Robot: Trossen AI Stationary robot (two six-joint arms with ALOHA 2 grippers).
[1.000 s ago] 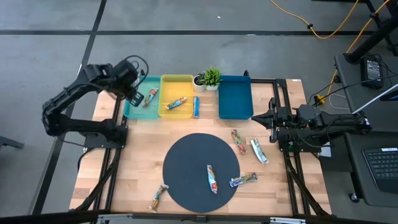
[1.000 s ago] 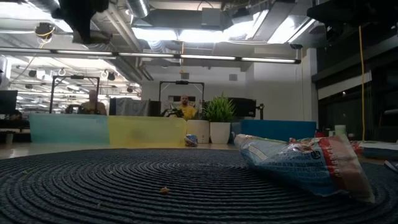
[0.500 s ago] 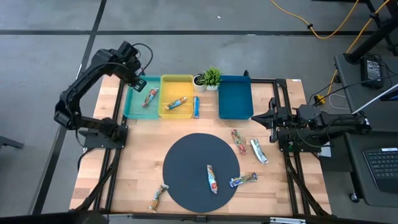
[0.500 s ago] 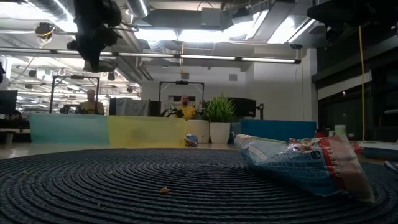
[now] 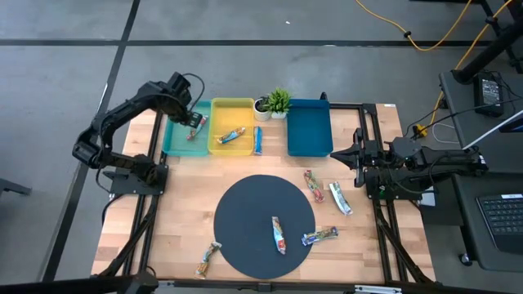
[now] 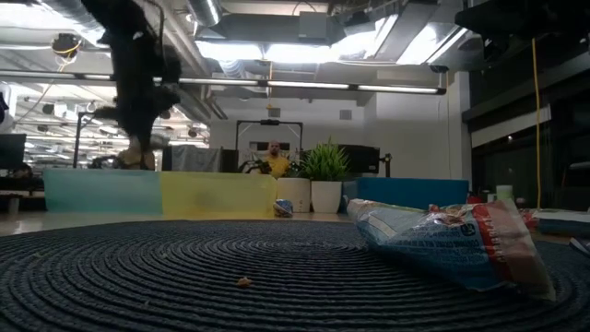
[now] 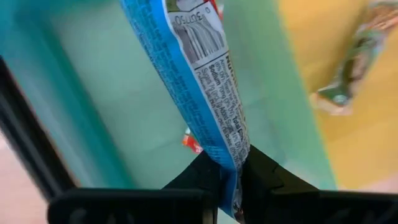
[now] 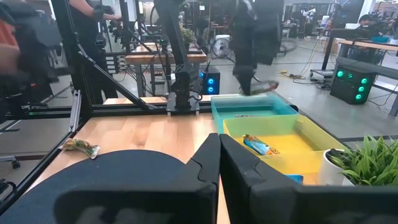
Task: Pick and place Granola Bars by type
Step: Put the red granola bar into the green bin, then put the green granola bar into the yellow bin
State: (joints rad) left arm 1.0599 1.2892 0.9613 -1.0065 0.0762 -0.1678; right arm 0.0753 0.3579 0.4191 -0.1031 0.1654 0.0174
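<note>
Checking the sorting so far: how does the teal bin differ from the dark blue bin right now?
The teal bin already holds a bar; the dark blue bin holds none. The left gripper, shut on a blue-wrapped bar, hangs over the teal bin; no arm is above the dark blue bin. Both stand in the row along the table's far edge.

Two dark jointed arms are seen, with black cables; each gripper is formed by two black angular fingers.

Left arm reaches across the table's far left corner, its gripper [image 5: 194, 120] pinched shut. Right arm waits folded at the right edge, gripper [image 5: 337, 155] closed.
</note>
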